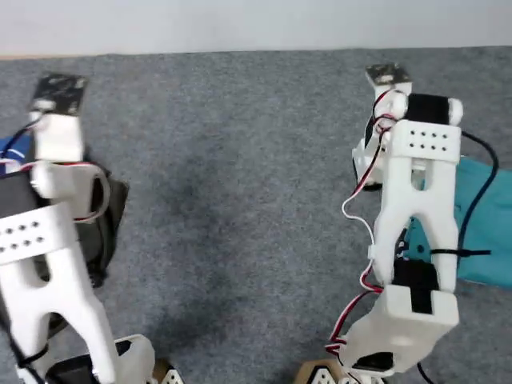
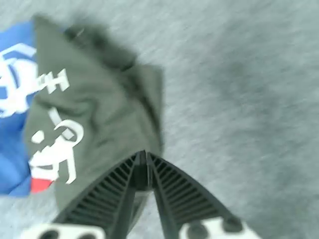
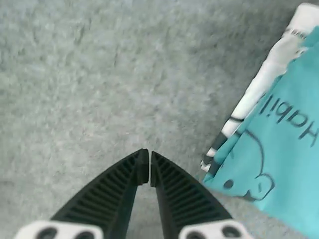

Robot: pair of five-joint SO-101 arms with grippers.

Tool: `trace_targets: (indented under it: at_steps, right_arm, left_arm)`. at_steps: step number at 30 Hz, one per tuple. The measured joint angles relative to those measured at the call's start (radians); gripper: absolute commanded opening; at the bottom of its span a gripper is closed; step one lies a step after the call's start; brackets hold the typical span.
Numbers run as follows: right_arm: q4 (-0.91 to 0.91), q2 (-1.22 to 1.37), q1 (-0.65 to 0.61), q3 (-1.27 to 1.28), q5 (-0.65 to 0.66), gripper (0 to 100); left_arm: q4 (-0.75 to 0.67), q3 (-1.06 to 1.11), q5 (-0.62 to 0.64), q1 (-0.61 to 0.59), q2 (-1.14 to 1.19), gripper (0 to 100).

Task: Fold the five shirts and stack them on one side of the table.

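A dark olive shirt [image 2: 99, 109] with white print lies partly over a blue shirt [image 2: 15, 124] at the table's left side. My left gripper [image 2: 146, 158] is shut, its empty tips above the olive shirt's edge. From above, the olive shirt [image 1: 112, 216] and the blue shirt [image 1: 14, 148] peek out from under the left arm. At the right side lies a teal printed shirt [image 3: 279, 149] over a white one [image 3: 279, 55]. My right gripper [image 3: 149, 167] is shut with nothing in it, above bare carpet beside the teal shirt [image 1: 480, 232].
Grey carpet [image 1: 240, 200] covers the table, with a wide stretch of it between the two arms. The arms' white bodies hide much of both shirt piles from above. A pale wall borders the far edge.
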Motion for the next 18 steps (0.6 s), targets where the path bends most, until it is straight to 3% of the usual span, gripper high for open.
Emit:
trace_targets:
  at_steps: [5,9,15,18]
  right_arm:
    - [0.000,-0.012,0.012,0.161,0.000,0.9]
    - [0.000,-0.012,0.029,0.236,0.000,0.9]
    - [0.000,-0.018,0.037,0.244,0.000,0.9]
    - [0.000,-0.018,0.034,0.244,0.000,0.9]
  left_arm:
    - [0.000,0.058,-0.170,-0.181,0.000,19]
    - [0.000,0.097,-0.278,-0.287,-0.002,21]
    - [-0.005,0.241,-0.428,-0.305,-0.002,21]
    - [-0.081,0.353,-0.448,-0.302,-0.002,21]
